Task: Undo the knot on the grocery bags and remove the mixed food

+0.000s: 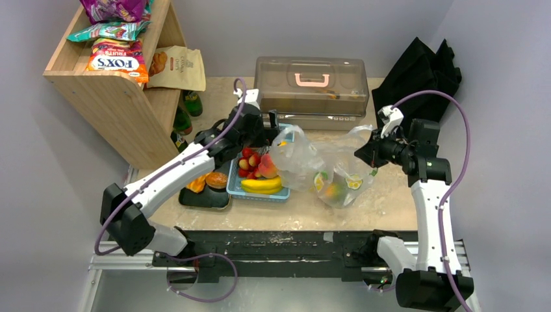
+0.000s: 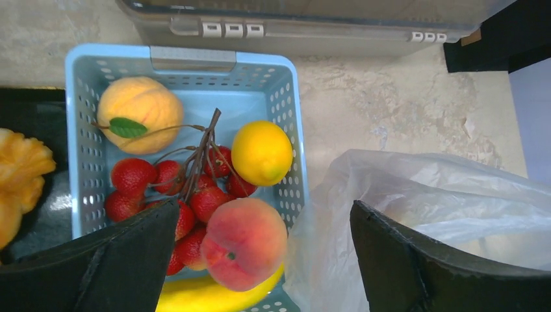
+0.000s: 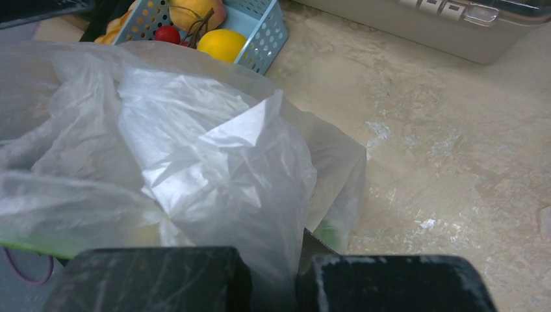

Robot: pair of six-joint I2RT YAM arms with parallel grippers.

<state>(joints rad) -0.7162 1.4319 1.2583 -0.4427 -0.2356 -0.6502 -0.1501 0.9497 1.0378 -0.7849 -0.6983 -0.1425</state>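
The left gripper (image 2: 265,209) hangs with its jaws spread wide and nothing between them, directly over a light blue perforated plastic basket (image 2: 79,136). Beneath it lie a rosy round peach (image 2: 245,242), a yellow lemon (image 2: 262,153) and a cluster of small red fruits on a brown stem (image 2: 195,188). A pale orange round fruit with a green leaf (image 2: 138,110) sits toward the basket's far end and a yellow banana (image 2: 208,296) at its near end. Out past the gripper's left finger (image 2: 110,273), golden-brown braided bread (image 2: 19,172) sits on a black tray (image 2: 32,107). Under its right finger (image 2: 422,273) begins the large clear crinkly plastic bag (image 1: 312,162), its edge at the basket's wall. The right gripper (image 3: 273,263) is clamped tight on a fold of that bag's film at the other end, holding that end lifted above the marbled beige table (image 3: 442,162). Below and ahead of it, a yellow-green fruit (image 1: 334,190) rests inside the bag. Whether the bag's neck is knotted cannot be told.
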